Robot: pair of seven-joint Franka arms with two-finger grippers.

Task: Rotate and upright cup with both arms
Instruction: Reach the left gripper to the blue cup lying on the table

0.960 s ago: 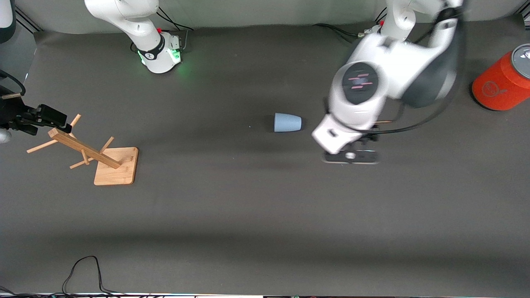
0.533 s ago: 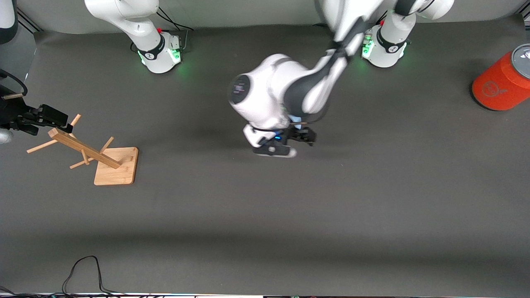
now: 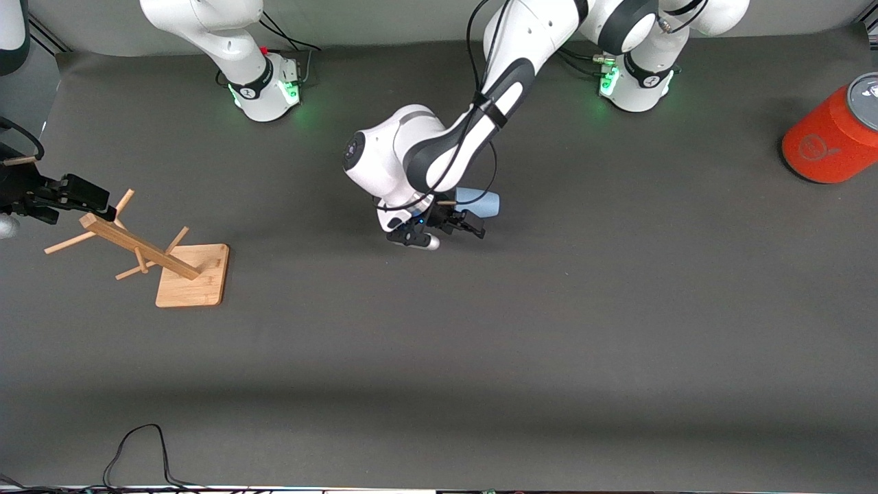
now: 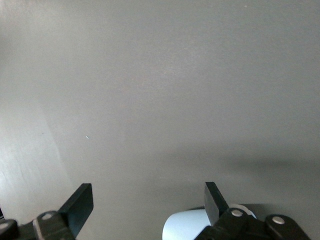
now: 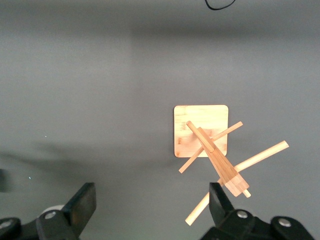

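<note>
The cup (image 3: 480, 202), lying sideways mid-surface, has the spread left gripper (image 3: 449, 230) beside it at its 7 o'clock, risking knock-away rolling; the released right gripper (image 3: 48, 199) is being held over the wooden rack (image 3: 158, 257).

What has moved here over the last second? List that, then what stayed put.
The left arm swung from the orange can's end of the table toward the middle; the left gripper, open, now hangs low beside the cup, holding nothing. The cup lies on its side where it was. The right gripper, open, waits above the wooden rack; rack and can unmoved.
</note>
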